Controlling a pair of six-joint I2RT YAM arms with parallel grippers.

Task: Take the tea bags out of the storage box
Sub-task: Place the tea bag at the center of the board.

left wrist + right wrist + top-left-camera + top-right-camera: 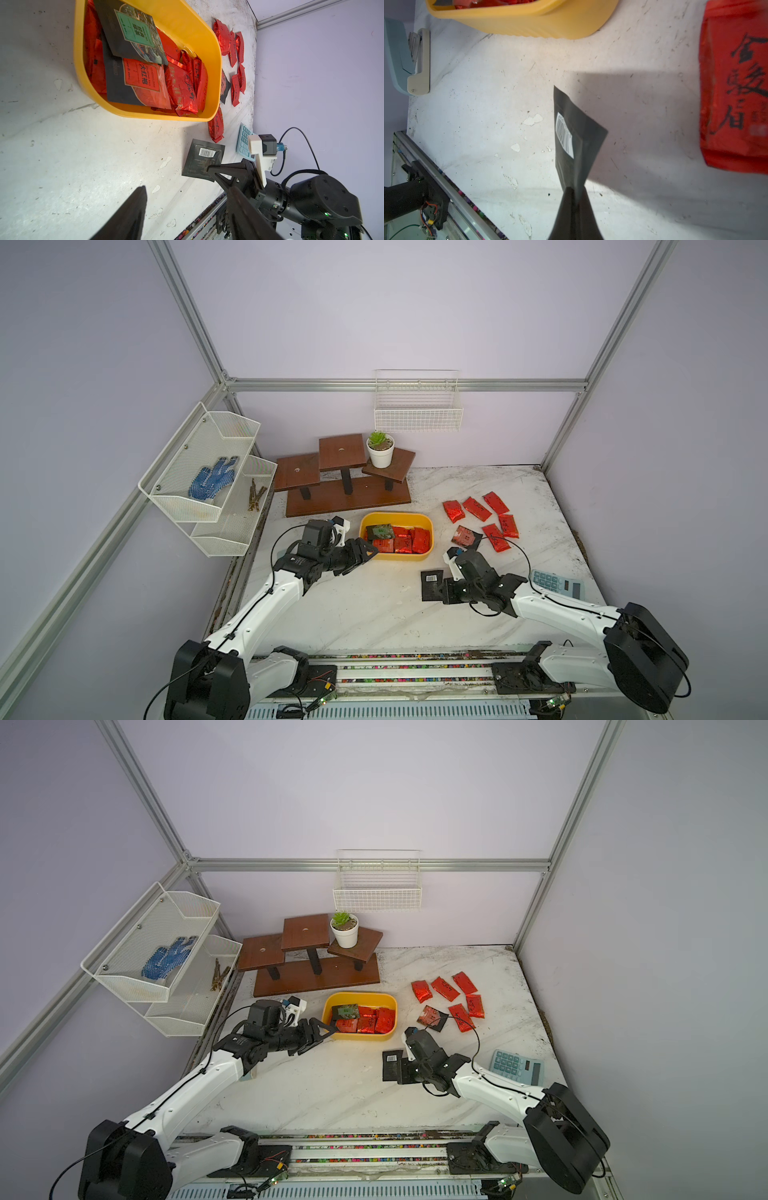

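Mesh shelf [178, 499] on the left wall: the upper tier holds one blue glove [214, 481], the lower tier a few brown sticks [256, 497].

Left gripper [365, 559]: jaws partly open with nothing between them. The tips are at the near-left corner of the storage box [395, 515]; can't tell if they touch it.

The box sits mid-table [374, 605], in front of the wooden stand [345, 497]. Inside:
- one green-faced sachet [133, 31] on top
- one red-faced sachet [141, 83] under it
- boxed red pouches [182, 87] packed beside and beneath

Right gripper [446, 591], right of the box: jaws clamped on the edge of a barcode sachet [431, 584]. The sachet is clear of the table, with its shadow below.

Further right on the table are six loose red pouches [477, 508], five of them in a cluster. One tabletop sachet [465, 536], black with a red face, lies just beside them. One calculator [557, 585] is far right.

Counts:
- Black sachets: four (two boxed, one gripped, one on the table).
- Tea bags outside the box: eight.

Hard to tell:
- Boxed pouch count. They overlap and the sachets cover some; about four show from above.
- The loose pouches bunch up in the left wrist view.
- The calculator is partly behind the right arm.
- A pale blue-and-cream item [406, 62] near the left arm; can't identify it.
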